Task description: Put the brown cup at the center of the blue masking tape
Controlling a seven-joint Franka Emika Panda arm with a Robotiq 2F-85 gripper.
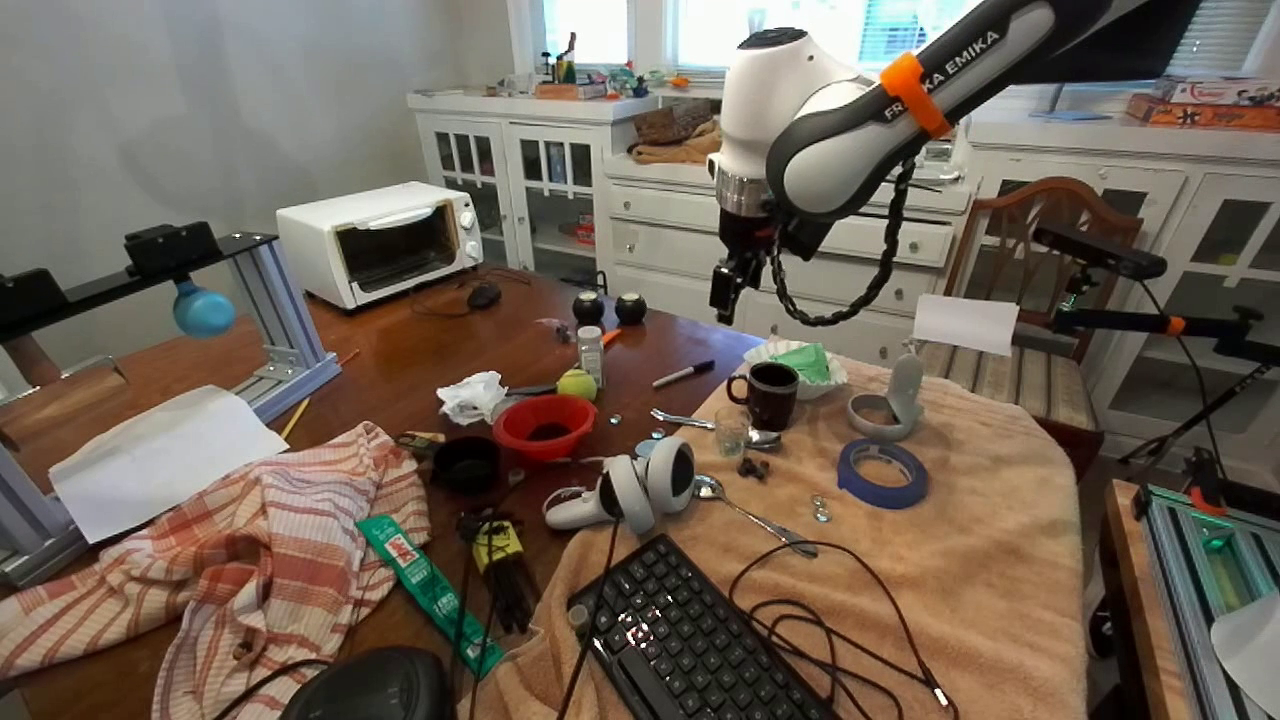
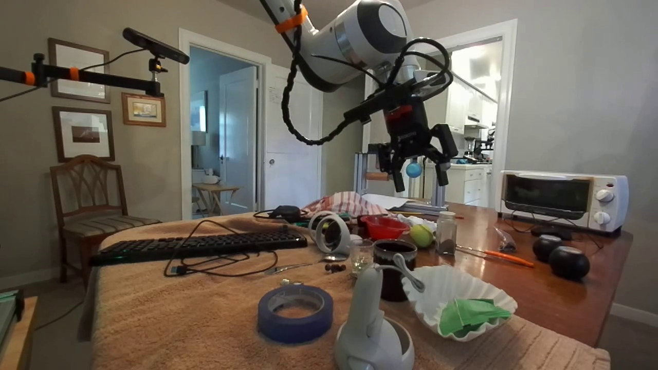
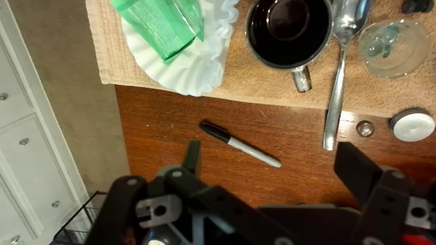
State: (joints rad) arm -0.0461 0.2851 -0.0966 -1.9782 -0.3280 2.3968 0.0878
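Gripper [image 2: 421,182]: one, released, its two fingers [image 3: 356,166] spread wide apart above the wooden table [image 1: 400,350].
Blue masking tape [image 2: 295,326]: one roll, flat on the tan towel [image 1: 980,560].
Brown cup [image 1: 772,405]: one, upright on the same towel, near the tape but apart from it.
Glass [image 3: 395,66]: one; glassy pieces [image 3: 388,37] inside overlap, count unclear.
Spoons: two, one [image 3: 338,83] between cup and glass, one [image 1: 709,487] farther along the towel.
Controllers: two, pale; one [image 2: 367,308] beside the tape, one [image 1: 630,492] near the keyboard [image 1: 690,632].
Packet [image 3: 163,30]: one, green, on one fluted white paper [image 3: 194,76].
Marker [image 3: 240,144]: one, on bare wood.
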